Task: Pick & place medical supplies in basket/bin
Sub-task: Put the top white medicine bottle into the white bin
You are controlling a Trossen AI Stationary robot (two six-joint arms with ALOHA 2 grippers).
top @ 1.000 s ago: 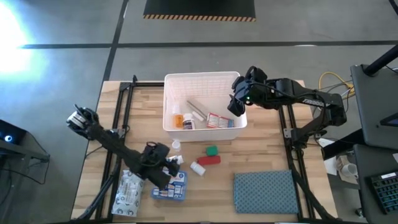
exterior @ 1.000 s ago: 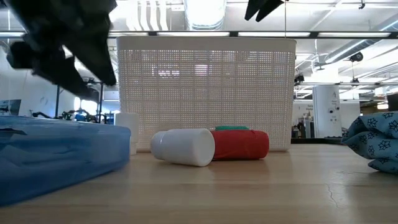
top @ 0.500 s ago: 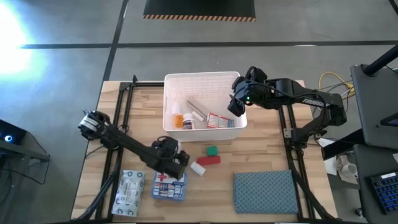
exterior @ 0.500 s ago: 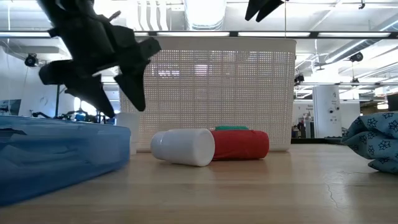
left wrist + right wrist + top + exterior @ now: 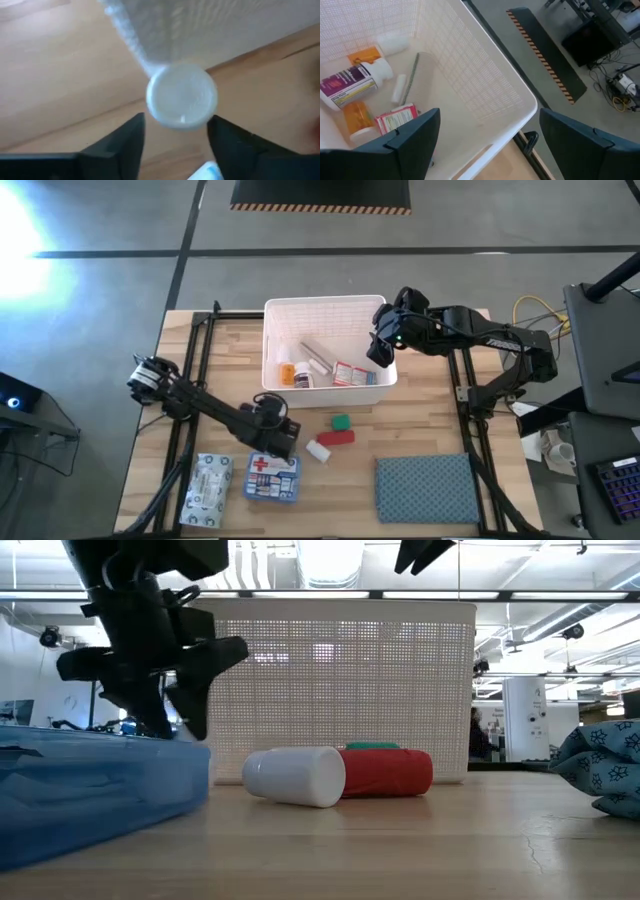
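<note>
My left gripper [image 5: 282, 425] [image 5: 180, 728] is open and low over the table by the basket's near-left corner. In the left wrist view its fingers stand on either side of a small upright white bottle [image 5: 181, 95], seen cap-on. The white gridded basket [image 5: 325, 308] [image 5: 330, 610] holds pill bottles [image 5: 355, 82] and small boxes [image 5: 348, 373]. On the table lie a blue first-aid box [image 5: 272, 478], a white patterned packet [image 5: 209, 478], a lying white bottle [image 5: 318, 450] [image 5: 295, 776], a red pack [image 5: 337, 438] and a green pack [image 5: 341, 422]. My right gripper [image 5: 378, 348] [image 5: 487, 120] waits open above the basket's right wall.
A blue-grey textured cloth [image 5: 425, 488] [image 5: 605, 765] lies at the table's near right. Black frame rails [image 5: 195, 370] run along both table sides. Bare wood shows between the cloth and the packs, and to the basket's left.
My left gripper has swung from above the first-aid box slightly toward the table's far side, up to the basket's near-left corner, then come down around the small upright bottle. The first-aid box, earlier partly covered by the arm, now shows whole.
</note>
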